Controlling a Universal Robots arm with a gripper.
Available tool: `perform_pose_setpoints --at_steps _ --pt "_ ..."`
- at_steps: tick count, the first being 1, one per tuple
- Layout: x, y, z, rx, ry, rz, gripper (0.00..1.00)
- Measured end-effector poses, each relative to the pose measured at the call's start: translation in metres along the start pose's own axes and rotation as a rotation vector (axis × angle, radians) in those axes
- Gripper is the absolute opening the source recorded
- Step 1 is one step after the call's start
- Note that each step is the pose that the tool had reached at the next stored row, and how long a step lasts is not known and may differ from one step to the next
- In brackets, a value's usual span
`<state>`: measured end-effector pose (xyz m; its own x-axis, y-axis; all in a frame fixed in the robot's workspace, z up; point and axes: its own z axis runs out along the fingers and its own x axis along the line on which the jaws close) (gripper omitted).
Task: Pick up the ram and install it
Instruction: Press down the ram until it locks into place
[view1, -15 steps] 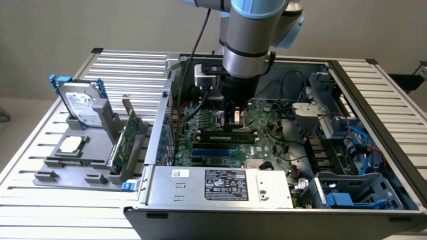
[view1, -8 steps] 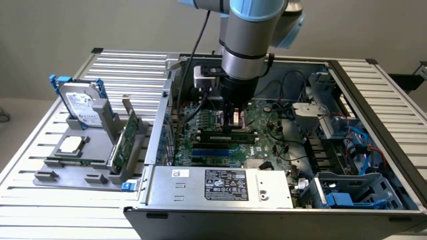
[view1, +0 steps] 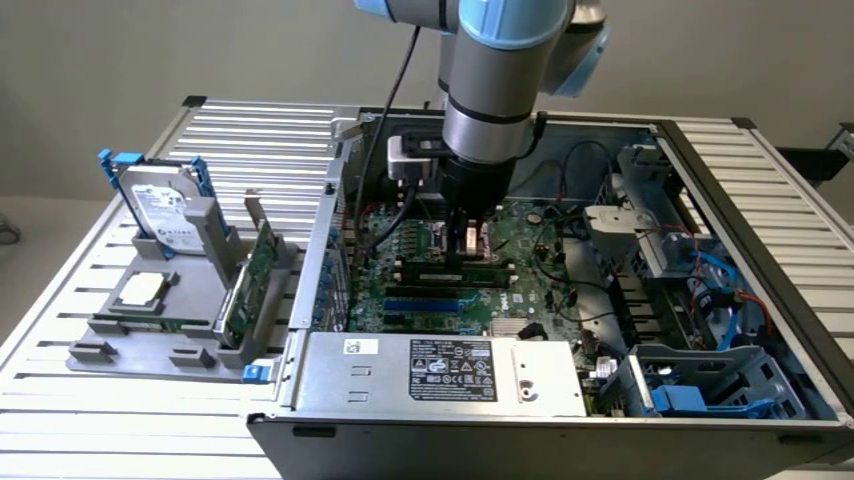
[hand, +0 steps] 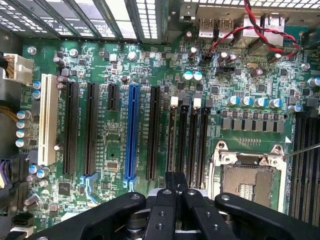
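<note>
Over motherboard (hand: 150, 75) | gripper (hand: 176, 192) closed at memory slots (hand: 187, 140) | labels unreadable

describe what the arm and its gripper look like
The arm is a silver-grey cylinder with light blue joint caps and a black band near the wrist. A black cable runs down alongside it. The gripper is matte black, with angular linkage bars held by round silver screws and narrow black fingers.
</note>
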<state>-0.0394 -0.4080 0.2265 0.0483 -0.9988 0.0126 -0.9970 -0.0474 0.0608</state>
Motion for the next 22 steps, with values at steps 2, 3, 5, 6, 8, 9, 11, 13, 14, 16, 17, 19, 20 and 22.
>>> perform_pose_setpoints --at_steps 2,3,5,6,8,9,11,13,14,16,17,19,20,22 --pt "0.000 -0.0001 0.0014 0.0000 -0.0003 0.000 0.11" --pt "0.000 -0.0001 0.0018 0.0000 -0.0003 0.000 0.11" --pt "0.000 -0.0001 0.0020 0.0001 -0.0011 0.000 0.11" --pt "0.000 -0.0001 0.0018 0.0005 -0.0031 0.000 0.11" --pt "0.000 0.0000 -0.0028 0.0019 -0.0075 0.000 0.11" --pt "0.000 0.0003 -0.0073 0.0010 -0.0065 0.000 0.11" --pt "0.000 0.0009 -0.0154 0.0008 -0.0072 0.000 0.11" --pt "0.001 0.0010 -0.0202 0.0007 -0.0083 -0.001 0.11" --pt "0.001 0.0006 -0.0214 0.0008 -0.0092 -0.001 0.11" --pt "0.003 -0.0011 -0.0232 0.0009 -0.0111 -0.001 0.11" --pt "0.004 -0.0020 -0.0240 0.0009 -0.0121 -0.001 0.11" --pt "0.006 -0.0033 -0.0253 0.0010 -0.0140 -0.001 0.11" --pt "0.007 -0.0034 -0.0256 0.0010 -0.0155 -0.001 0.11" --pt "0.007 -0.0033 -0.0256 0.0012 -0.0166 -0.001 0.11"
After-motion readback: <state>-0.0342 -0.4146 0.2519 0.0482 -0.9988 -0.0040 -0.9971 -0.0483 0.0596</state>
